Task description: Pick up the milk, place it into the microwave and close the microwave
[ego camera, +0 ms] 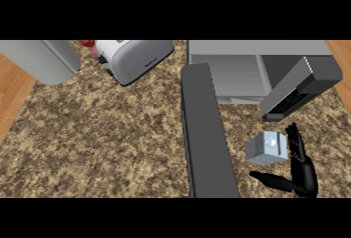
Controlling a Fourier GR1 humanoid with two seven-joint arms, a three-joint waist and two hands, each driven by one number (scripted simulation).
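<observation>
Right hand point(302, 169) low at the right, fingers straight, thumb spread leftward.

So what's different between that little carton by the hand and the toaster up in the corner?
The milk carton is small, boxy and pale blue-grey; the toaster is far bigger, rounded and silver-white. The carton stands in front of the open microwave, next to the right hand; the toaster sits far off at the counter's back, with nothing reaching for it. Both rest on the speckled counter.

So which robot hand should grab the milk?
The right robot hand. It is open right beside the milk carton, fingers along the carton's right side, just in front of the open microwave. The left robot hand is not in view.
</observation>
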